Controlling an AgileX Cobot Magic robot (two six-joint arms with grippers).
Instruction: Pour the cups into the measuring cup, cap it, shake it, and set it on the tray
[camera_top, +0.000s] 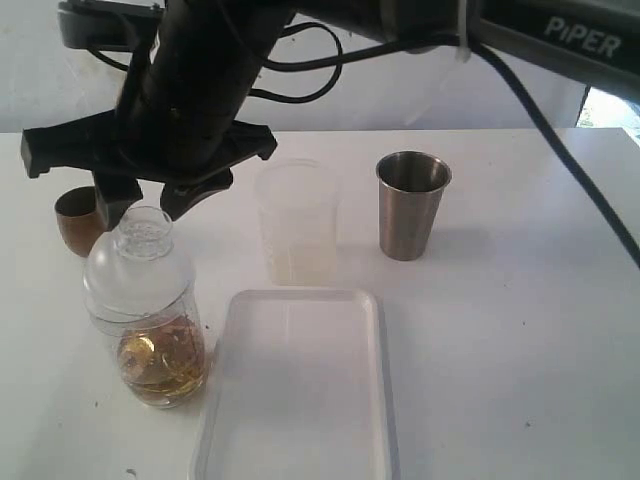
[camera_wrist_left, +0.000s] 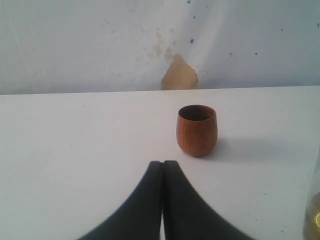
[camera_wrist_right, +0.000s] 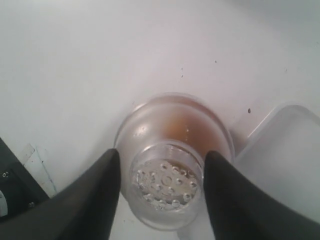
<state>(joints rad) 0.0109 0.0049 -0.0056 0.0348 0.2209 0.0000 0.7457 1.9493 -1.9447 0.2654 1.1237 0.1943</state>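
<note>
White table (camera_top: 500, 330): right tool (camera_top: 148, 208) spread, straddling capped measuring cup (camera_top: 160, 350) top

Lighting was bright and diffuse; the white worktop (camera_top: 520, 330) read nearly overexposed, with pale glare on the tray (camera_top: 300, 400). The steel tumbler (camera_top: 411, 205) and wooden cup (camera_wrist_left: 196, 130) cast only soft, faint shadows. The fingers (camera_wrist_right: 90, 200) of the right tool (camera_wrist_right: 161, 152) were blurred, too close for focus.

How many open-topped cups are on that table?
3: the brown wooden cup at far left, partly behind the arm; the frosted beaker mid-table; the steel tumbler to its right. The arm could hide others.
</note>
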